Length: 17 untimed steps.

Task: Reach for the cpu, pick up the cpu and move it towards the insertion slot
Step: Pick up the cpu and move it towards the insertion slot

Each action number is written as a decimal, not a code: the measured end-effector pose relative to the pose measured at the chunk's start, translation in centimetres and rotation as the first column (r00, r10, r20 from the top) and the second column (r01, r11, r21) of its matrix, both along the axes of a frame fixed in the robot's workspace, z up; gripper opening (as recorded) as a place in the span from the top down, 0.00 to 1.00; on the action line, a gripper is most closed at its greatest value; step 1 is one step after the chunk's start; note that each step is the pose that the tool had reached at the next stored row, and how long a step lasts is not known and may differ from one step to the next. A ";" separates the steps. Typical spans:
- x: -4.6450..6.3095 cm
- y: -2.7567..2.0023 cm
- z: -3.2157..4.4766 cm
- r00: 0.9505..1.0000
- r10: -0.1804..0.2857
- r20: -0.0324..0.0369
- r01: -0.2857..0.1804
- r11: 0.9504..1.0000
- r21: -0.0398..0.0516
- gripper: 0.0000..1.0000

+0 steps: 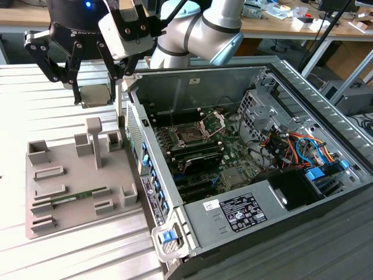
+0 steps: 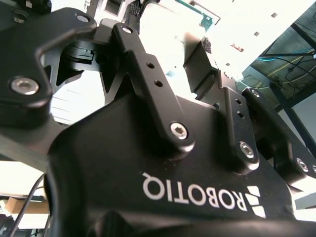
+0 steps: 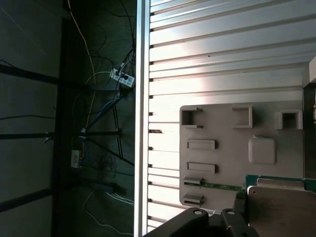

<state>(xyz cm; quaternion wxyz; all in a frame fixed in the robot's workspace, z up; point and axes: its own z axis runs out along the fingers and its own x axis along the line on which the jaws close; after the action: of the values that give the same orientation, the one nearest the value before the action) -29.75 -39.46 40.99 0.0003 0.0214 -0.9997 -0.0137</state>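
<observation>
While the claw pinches the cpu above the grey tray, the exterior view puts the insertion slot at four o'clock from it. The first wrist view adds the chip's silvery top.

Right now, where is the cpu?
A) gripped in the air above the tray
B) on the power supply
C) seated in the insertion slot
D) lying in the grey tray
A: the cpu is held by the gripper, raised clear of the grey tray below it.
</observation>
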 end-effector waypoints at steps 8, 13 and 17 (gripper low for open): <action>1.1 0.00 0.00 1.000 0.000 0.000 0.000 1.000 0.000 0.45; 2.0 0.00 0.00 1.000 0.000 0.000 0.000 1.000 0.000 0.45; 2.6 0.00 0.00 1.000 0.000 0.000 0.000 1.000 0.000 0.45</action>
<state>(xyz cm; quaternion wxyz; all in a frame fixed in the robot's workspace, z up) -27.11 -39.46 41.00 0.0003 0.0214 -0.9997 -0.0136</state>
